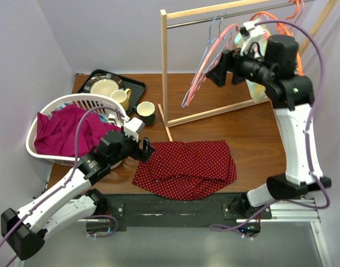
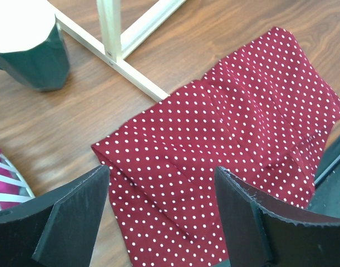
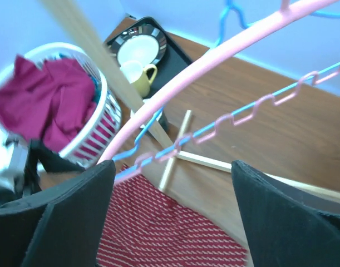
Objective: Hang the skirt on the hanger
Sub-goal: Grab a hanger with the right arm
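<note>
The left gripper has its fingers spread over the back left corner of the dotted red skirt, which lies flat on the table. To its left, a white basket holds magenta cloth. The right gripper is also spread, close to a pink hanger and not gripping it.
</note>
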`<state>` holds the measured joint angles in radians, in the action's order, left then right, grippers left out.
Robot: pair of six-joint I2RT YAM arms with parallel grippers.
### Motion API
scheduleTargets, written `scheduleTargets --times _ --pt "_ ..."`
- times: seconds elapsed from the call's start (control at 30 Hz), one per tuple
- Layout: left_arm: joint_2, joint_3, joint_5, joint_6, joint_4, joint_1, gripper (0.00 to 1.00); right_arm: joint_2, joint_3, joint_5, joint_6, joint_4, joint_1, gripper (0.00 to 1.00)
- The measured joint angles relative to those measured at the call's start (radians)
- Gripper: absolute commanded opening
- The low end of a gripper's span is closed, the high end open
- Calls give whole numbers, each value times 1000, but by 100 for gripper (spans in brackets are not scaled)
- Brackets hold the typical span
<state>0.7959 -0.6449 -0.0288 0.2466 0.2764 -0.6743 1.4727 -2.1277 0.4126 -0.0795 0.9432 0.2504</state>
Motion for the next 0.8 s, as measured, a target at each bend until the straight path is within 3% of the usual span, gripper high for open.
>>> scheduleTargets --times 0.1,0.33,0.8 --pt "-2 0 20 -3 -10 0 80 73 -6 -33 -118 -52 23 93" --pt "9 0 44 -4 -14 0 80 96 -25 -213 -195 -103 156 93" --pt "21 0 49 -4 -21 6 80 100 -39 -372 -280 -157 171 83"
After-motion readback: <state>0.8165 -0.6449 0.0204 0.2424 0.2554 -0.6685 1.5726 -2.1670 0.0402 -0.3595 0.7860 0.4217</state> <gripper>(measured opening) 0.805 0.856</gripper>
